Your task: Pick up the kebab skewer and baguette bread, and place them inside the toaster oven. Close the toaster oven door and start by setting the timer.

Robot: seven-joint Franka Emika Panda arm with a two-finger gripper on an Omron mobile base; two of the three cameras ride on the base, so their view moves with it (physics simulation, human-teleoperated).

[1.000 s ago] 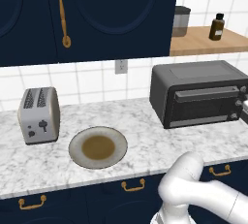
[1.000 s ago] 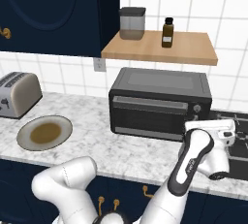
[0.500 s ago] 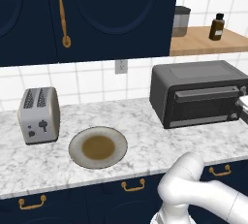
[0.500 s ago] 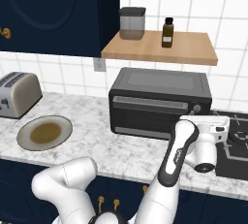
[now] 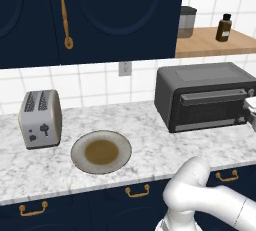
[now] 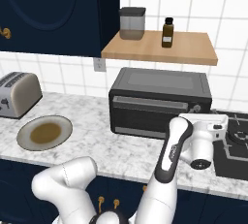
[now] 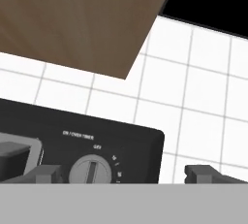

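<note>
In the left base view, the white arm is seen rising from the lower right, bent low in front of the worktop (image 5: 150, 140). One oven (image 5: 205, 95) is set at the right on the worktop, against the tiled wall, with its door (image 5: 210, 107) shut. One silver toaster (image 5: 40, 119) is placed at the left, and one round plate (image 5: 101, 151) lies between toaster and oven, nearer the front edge. One jar (image 5: 186, 22) and one dark bottle (image 5: 223, 28) are stood on the wooden shelf (image 5: 210, 42) above the oven. Skewer and baguette cannot be made out.

In the right base view, the arm is bent up from the lower left, and its forearm is raised before the oven's right end. The end effector (image 6: 202, 120) is held level, just in front of the right edge of the oven, where one knob is seen. The oven door is shut, its bar handle (image 6: 147, 103) along the top. One hob (image 6: 232, 140) is seen to the right of the oven.

In the hand view, the oven's control panel is seen close by, tilted, with one timer knob (image 7: 90, 170) between the finger tips (image 7: 44, 173). The tips are spread wide apart and nothing is held between them. The shelf's underside is shown above.
</note>
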